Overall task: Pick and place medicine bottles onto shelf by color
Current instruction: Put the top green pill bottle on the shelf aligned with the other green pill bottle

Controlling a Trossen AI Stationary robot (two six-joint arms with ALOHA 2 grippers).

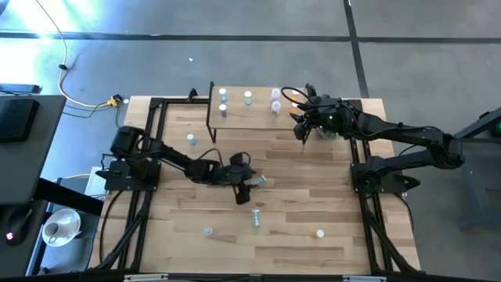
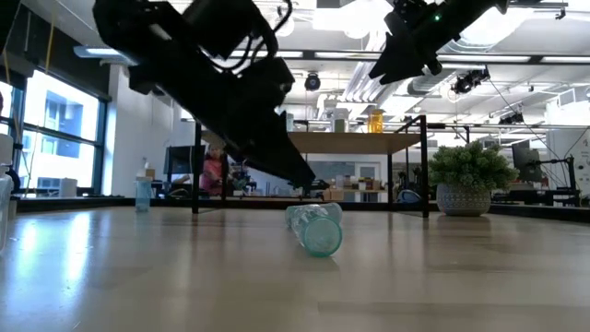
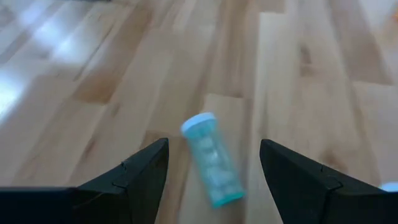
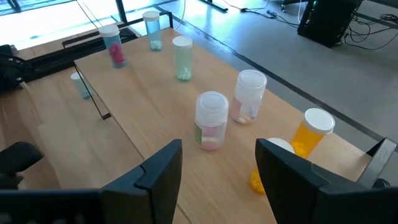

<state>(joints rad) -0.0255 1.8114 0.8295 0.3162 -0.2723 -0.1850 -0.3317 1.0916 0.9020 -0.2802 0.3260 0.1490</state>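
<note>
The left gripper (image 3: 214,163) hangs low over the middle of the table with its fingers (image 3: 140,174) spread wide and nothing between them yet. Directly below, in the gap between the two fingertips, a green bottle (image 3: 212,160) lies on its side on the planks, its white cap (image 3: 198,122) pointing away from the wrist and its open-looking base toward it. The body runs slightly askew to the line the fingers would close along, the cap end nearer one finger than the other.

To take it cleanly, the claw would do best to turn a little so the fingers bracket the round body square-on, then drop until the tips nearly touch the wood before closing. A lying cylinder tends to roll, so gripping mid-body rather than near the cap should keep it from squirting out.

Past that bottle, another green bottle (image 1: 255,218) lies just beyond the left gripper toward the table's near edge, and a few small ones sit well apart.

Far across the table, the shelf (image 1: 243,110) stands at the back edge, already carrying several upright bottles. The right gripper (image 4: 217,163) hovers above its end, fingers parted and empty, with a clear bottle (image 4: 211,120) just ahead of them and an orange bottle (image 4: 309,135) off to one side.
</note>
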